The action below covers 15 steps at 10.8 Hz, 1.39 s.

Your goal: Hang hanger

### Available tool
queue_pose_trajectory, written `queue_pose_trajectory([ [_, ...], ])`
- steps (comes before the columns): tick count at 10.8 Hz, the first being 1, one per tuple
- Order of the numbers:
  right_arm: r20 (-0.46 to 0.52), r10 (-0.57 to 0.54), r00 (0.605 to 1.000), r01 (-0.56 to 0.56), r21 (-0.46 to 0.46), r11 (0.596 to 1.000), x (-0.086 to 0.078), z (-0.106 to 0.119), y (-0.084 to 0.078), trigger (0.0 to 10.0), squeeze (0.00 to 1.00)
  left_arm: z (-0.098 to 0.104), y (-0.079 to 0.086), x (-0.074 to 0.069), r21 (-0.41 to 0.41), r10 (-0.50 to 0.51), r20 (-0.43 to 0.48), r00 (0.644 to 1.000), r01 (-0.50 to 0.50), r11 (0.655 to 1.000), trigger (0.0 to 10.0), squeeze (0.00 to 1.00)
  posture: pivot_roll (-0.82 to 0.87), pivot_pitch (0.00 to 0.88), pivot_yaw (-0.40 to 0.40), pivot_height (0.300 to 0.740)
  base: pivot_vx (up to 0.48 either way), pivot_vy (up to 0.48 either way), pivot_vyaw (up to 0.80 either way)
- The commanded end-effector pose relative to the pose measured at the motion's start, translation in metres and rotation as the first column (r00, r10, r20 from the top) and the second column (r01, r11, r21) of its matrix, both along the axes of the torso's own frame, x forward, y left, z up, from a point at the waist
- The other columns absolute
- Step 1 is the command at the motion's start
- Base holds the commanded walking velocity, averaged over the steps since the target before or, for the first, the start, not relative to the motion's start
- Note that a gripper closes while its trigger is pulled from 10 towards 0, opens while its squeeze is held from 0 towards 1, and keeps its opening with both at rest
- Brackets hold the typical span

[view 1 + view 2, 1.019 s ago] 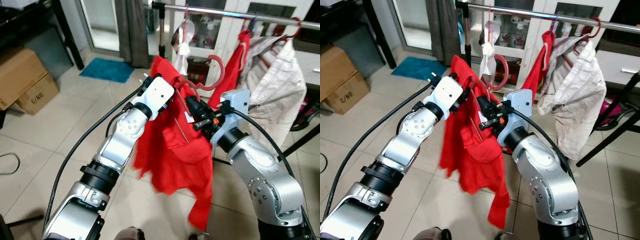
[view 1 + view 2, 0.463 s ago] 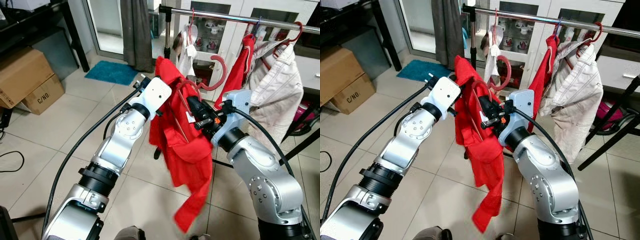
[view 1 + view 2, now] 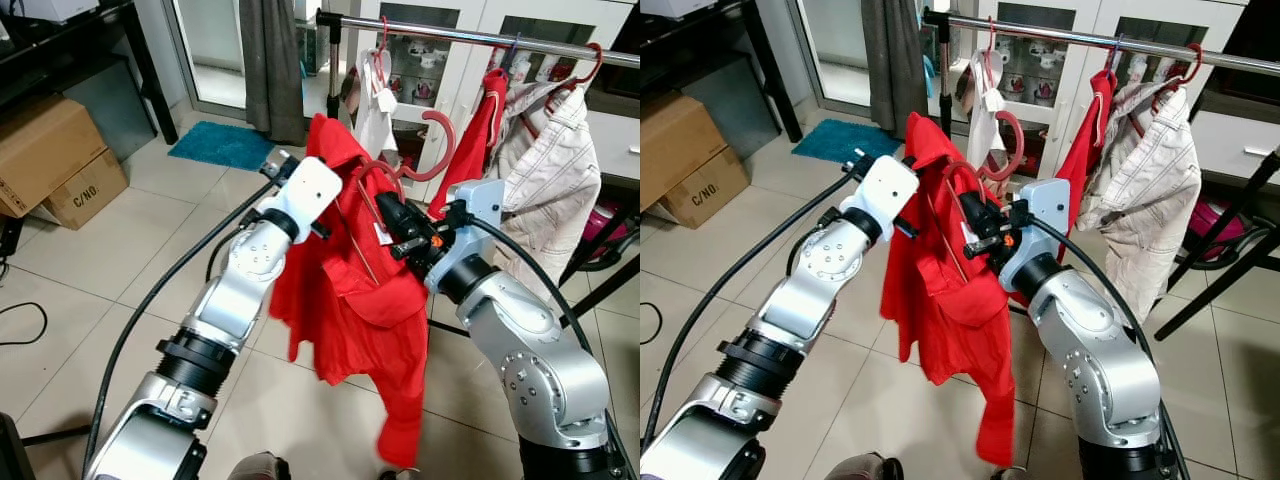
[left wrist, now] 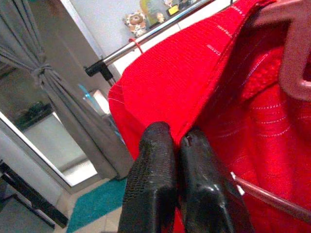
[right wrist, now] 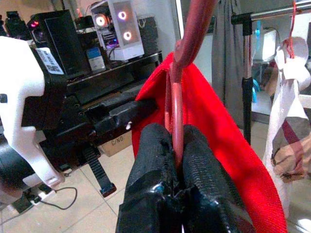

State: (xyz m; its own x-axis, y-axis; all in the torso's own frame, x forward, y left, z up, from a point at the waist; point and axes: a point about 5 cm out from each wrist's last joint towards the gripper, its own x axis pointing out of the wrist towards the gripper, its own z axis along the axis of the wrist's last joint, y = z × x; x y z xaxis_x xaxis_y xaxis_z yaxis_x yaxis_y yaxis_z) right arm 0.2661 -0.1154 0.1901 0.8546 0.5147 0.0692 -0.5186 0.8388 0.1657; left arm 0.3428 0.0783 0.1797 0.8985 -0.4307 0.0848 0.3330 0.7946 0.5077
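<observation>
Rail (image 3: pixel 480 35) runs across the top w/ 3 items already hung on it: white cloth (image 3: pixel 375 95), red garment (image 3: pixel 478 135), pale shirt (image 3: pixel 555 175), glass cabinet (image 3: pixel 420 75) behind. Tile floor (image 3: pixel 110 250) has 2 boxes (image 3: pixel 50 160) at far left and a teal mat (image 3: pixel 222 142) by a grey curtain (image 3: pixel 272 60). Both arms are raised in front of the rail, holding a red shirt (image 3: pixel 355 310) between them; it hangs free, below and short of the rail, tail reaching down toward the floor. Shirt sits on a pink hanger (image 3: pixel 425 150), hook curling up between white cloth and red garment, not on the rail. Right gripper (image 5: pixel 176 145): fingers pressed together, pinching the hanger's neck just under the hook. Left gripper (image 4: pixel 176 150): fingers closed on the shirt's shoulder edge, hanger arm just beside them.
</observation>
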Motion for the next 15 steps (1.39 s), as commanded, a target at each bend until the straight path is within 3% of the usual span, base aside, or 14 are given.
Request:
queue_pose_trajectory([
  [1,0.042,-0.019,0.999,0.018,0.014,1.000,-0.002,0.009,-0.006,10.0,0.00,0.003,0.007,0.000,-0.022,0.008,0.008,1.000,-0.008,1.000,0.0,0.00,-0.03,0.011,0.009,0.740,0.000,0.000,0.00],
  [5,0.023,-0.029,0.999,0.030,-0.034,0.999,0.000,0.004,-0.009,10.0,0.00,0.013,0.016,-0.003,-0.148,-0.038,0.031,0.999,0.042,0.988,0.0,0.00,-0.03,0.004,0.013,0.740,0.000,0.000,0.00],
  [6,-0.019,-0.040,0.999,0.037,-0.123,0.992,0.000,-0.006,-0.013,10.0,0.00,0.026,0.023,0.001,-0.187,-0.016,0.078,0.997,0.031,0.982,0.0,0.00,-0.03,0.004,0.015,0.740,0.000,0.000,0.00],
  [9,-0.049,0.023,0.999,-0.034,-0.233,0.972,-0.009,-0.017,-0.021,10.0,0.00,0.064,0.059,0.022,-0.139,0.103,0.160,0.982,-0.081,0.987,0.0,0.00,-0.03,0.002,0.017,0.740,0.000,0.000,0.00],
  [12,-0.029,0.149,0.988,-0.152,-0.180,0.972,-0.026,-0.010,-0.024,10.0,0.00,0.069,0.109,0.043,-0.053,0.240,0.070,0.968,-0.237,0.970,0.0,0.00,-0.03,0.000,0.030,0.740,0.000,0.000,0.00],
  [13,0.006,0.190,0.982,-0.187,-0.130,0.974,-0.031,-0.002,-0.025,10.0,0.00,0.065,0.128,0.048,-0.080,0.307,0.024,0.951,-0.304,0.949,0.0,0.00,-0.02,0.000,0.033,0.740,0.000,0.000,0.00],
  [15,0.028,0.213,0.977,-0.210,-0.090,0.973,-0.033,0.003,-0.024,10.0,0.00,0.056,0.131,0.051,-0.122,0.308,-0.031,0.951,-0.310,0.943,0.0,0.00,-0.02,0.000,0.036,0.740,0.000,0.000,0.00],
])
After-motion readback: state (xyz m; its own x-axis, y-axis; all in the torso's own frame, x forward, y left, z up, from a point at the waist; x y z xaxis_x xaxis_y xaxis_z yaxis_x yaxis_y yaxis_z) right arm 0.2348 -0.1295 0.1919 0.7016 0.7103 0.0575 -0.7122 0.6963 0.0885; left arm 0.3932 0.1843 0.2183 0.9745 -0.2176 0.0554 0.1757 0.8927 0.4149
